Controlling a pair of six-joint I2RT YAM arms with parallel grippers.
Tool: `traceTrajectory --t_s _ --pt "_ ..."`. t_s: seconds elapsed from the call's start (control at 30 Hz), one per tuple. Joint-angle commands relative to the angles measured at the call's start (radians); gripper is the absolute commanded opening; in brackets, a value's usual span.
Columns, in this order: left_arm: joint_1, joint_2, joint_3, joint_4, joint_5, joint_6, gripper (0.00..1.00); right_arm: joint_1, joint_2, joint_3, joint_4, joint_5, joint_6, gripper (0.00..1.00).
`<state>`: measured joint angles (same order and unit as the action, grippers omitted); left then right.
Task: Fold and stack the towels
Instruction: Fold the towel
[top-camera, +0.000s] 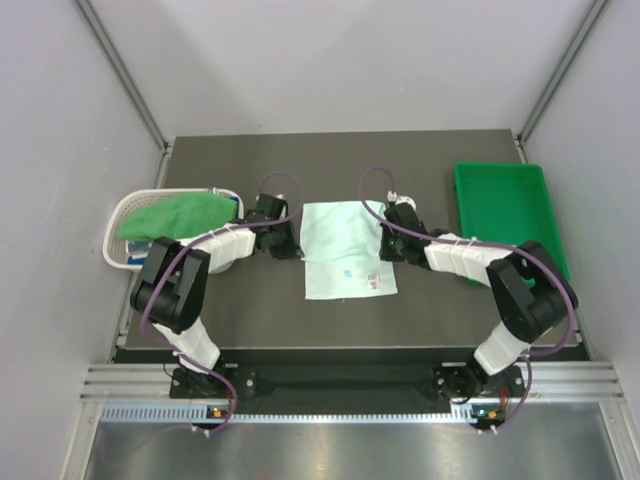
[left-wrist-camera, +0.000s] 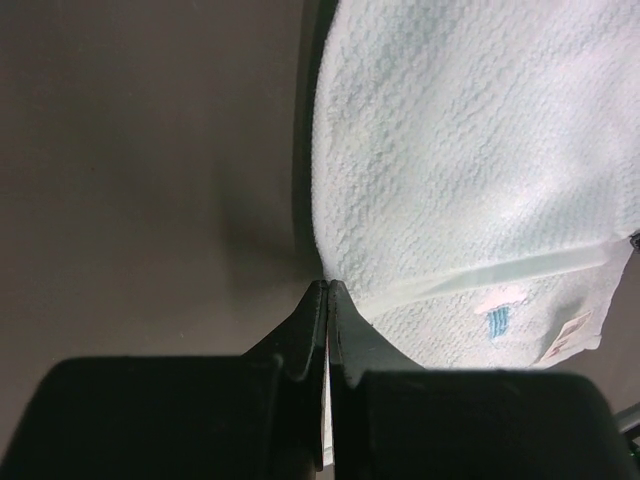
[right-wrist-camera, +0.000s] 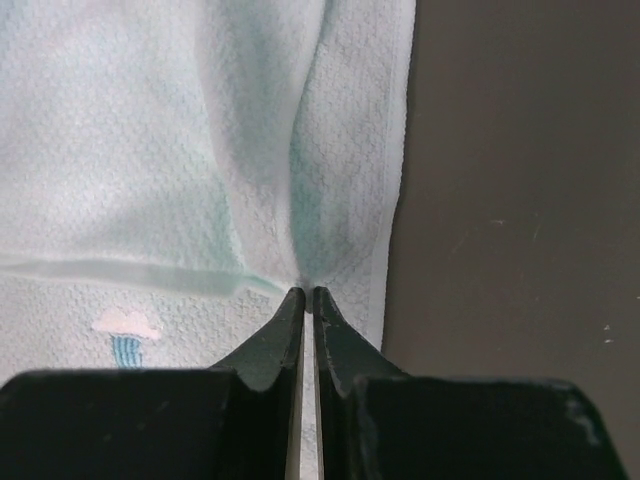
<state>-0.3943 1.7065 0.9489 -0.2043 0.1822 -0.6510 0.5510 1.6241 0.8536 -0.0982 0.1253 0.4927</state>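
Top view: a pale towel (top-camera: 347, 250) is laid flat between the left gripper (top-camera: 292, 240) and the right gripper (top-camera: 388, 238), one at each side edge. Left wrist view: the jaws are pressed together on the towel's edge. Right wrist view: a raised fold beside the hem is pinched.

Both arms are the same build: left arm (top-camera: 232, 241) and right arm (top-camera: 455, 257) have fat black joint housings (top-camera: 172, 287) with white link shells (top-camera: 200, 345) between. Purple cable (top-camera: 281, 181) loops at each wrist, more runs down to the black bases (top-camera: 190, 381). Left gripper (left-wrist-camera: 327, 290), right gripper (right-wrist-camera: 306, 293): matte black blocky bodies, fingers (left-wrist-camera: 300, 345) tapering to thin wedge tips.
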Motion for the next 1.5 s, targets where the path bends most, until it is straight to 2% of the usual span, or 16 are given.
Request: traceTrajectory --t_s 0.0,0.17,0.37,0.47,0.57,0.67,0.83,0.93,1.03,1.27,1.47 --pt "-0.001 -0.022 0.053 -0.026 -0.001 0.022 0.0 -0.01 -0.059 0.048 0.003 -0.004 0.001 0.02" --pt "0.0 -0.031 0.077 -0.04 0.008 0.024 0.0 -0.016 -0.095 0.068 -0.02 0.0 -0.003 0.0" --pt "0.025 0.01 0.221 -0.056 0.017 0.022 0.0 -0.071 -0.058 0.211 -0.084 -0.015 -0.046 0.0" --pt "0.051 0.071 0.339 -0.058 0.028 0.017 0.0 -0.111 -0.003 0.332 -0.121 -0.036 -0.08 0.0" --pt "0.077 0.152 0.518 -0.076 0.046 0.013 0.0 -0.149 0.072 0.511 -0.156 -0.059 -0.126 0.0" --pt "0.092 0.232 0.649 -0.084 0.074 0.004 0.0 -0.187 0.143 0.61 -0.184 -0.085 -0.16 0.0" --pt "0.101 0.305 0.768 -0.11 0.1 0.005 0.0 -0.224 0.201 0.754 -0.228 -0.121 -0.178 0.0" --pt "0.101 0.291 0.763 -0.119 0.103 0.013 0.0 -0.227 0.181 0.73 -0.235 -0.121 -0.184 0.0" --pt "0.101 0.245 0.694 -0.104 0.109 0.013 0.0 -0.227 0.148 0.65 -0.224 -0.151 -0.177 0.0" --pt "0.089 0.105 0.411 -0.049 0.138 0.007 0.0 -0.214 0.034 0.339 -0.146 -0.2 -0.109 0.0" --pt "0.061 0.024 0.2 -0.003 0.145 0.011 0.0 -0.191 -0.066 0.156 -0.097 -0.208 -0.083 0.0"
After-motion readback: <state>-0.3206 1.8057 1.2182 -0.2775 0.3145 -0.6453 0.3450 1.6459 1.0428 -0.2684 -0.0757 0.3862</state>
